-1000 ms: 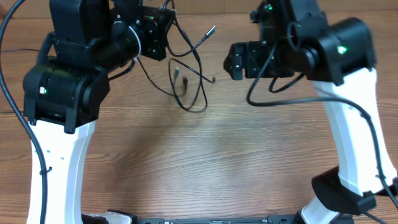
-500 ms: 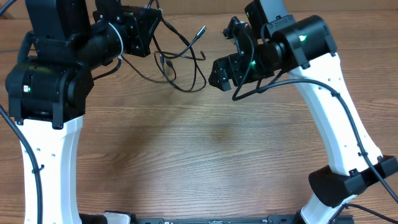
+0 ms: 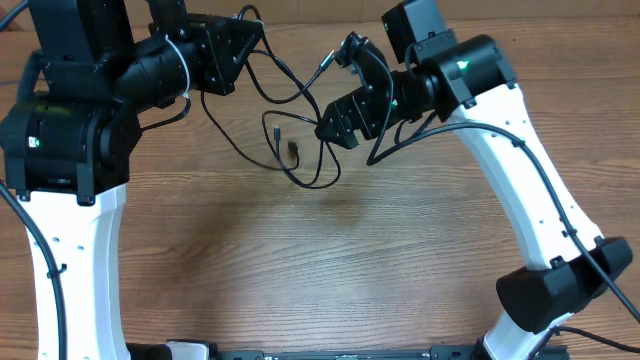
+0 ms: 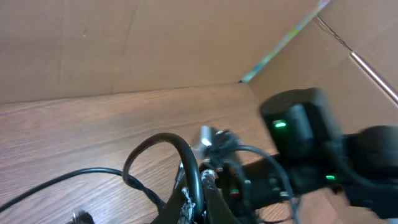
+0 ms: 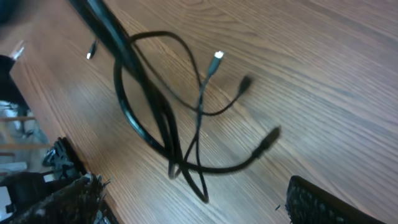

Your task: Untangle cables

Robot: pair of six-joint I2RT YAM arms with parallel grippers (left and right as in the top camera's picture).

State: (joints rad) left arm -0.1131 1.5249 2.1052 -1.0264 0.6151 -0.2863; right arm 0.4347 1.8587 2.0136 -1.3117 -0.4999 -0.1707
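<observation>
Left end effector (image 3: 243,42): clenched on the cables (image 3: 300,178) at the far left of the desk (image 3: 330,260). In the left wrist view the cord arches up in a loop out of the end effector (image 4: 196,193) at the bottom edge.

Right end effector (image 3: 335,125): released, and nothing is gripped. In the right wrist view its two fingers (image 5: 68,199) sit wide apart at the bottom corners, with the end effector (image 5: 193,202) above the low end of the cable bundle.

Cables, position: they are strung from the left end effector across the far middle of the desk. They hang down into a loop that ends just left of the right end effector in the overhead view.

Cables, shape: several thin black cords (image 5: 177,167) are still crossed. They form one large oval loop, with strands converging at a crossing near its lower end.

Plug tips: one silvery tip (image 5: 217,55) lies just right of the loop and another (image 5: 91,53) lies off to the upper left. Two dark plug ends (image 5: 245,82) (image 5: 272,134) stick out to the right of the bundle.

Contact with desk: the lower loop appears to hang above the wood. I cannot tell how much of the rest is lifted.

Right arm (image 4: 305,143): it is blurred in the left wrist view, with green lights showing, and it is close beside the raised loop.

Backdrop: a cardboard wall (image 4: 124,43) stands behind the far edge of the desk.
</observation>
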